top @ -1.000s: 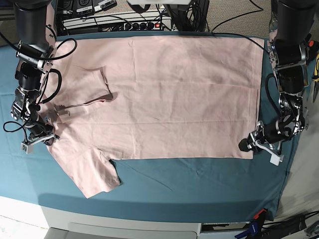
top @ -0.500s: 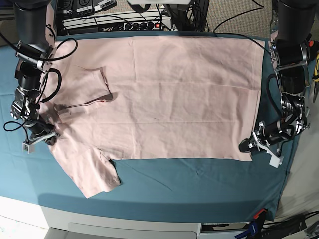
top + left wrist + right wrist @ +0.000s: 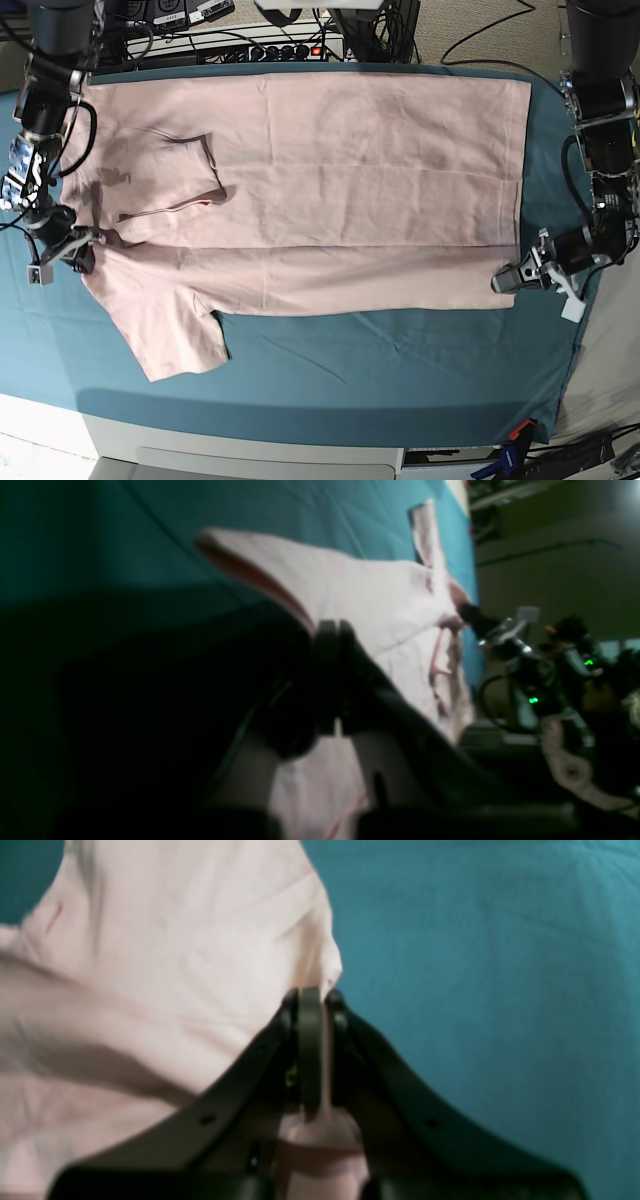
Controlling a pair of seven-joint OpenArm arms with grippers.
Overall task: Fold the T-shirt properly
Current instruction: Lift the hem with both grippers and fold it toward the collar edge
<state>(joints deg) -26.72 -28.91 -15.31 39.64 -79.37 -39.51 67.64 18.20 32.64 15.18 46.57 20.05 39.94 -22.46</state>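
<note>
The pale pink T-shirt (image 3: 350, 180) lies spread, plain side up, across the teal cloth, with its collar (image 3: 200, 175) at the left and one sleeve (image 3: 175, 335) pointing toward the front edge. My left gripper (image 3: 507, 280) is at the right of the base view, shut on the shirt's front hem corner. The left wrist view shows its jaws (image 3: 327, 630) pinching that raised pink fabric (image 3: 370, 595). At the left, my right gripper (image 3: 88, 250) is shut on the shoulder edge. Up close, a fold of the shirt (image 3: 175, 965) sits between its fingertips (image 3: 312, 1000).
The teal table cloth (image 3: 380, 360) covers the table to its front edge (image 3: 250, 440). Power strips and cables (image 3: 250, 45) line the back. Tools (image 3: 632, 150) hang off the right side. The other arm (image 3: 505, 640) shows across the shirt in the left wrist view.
The left gripper has shut on the hem corner. Both grippers have risen, pulling the shirt's front part taut and shifting the sleeve left.
</note>
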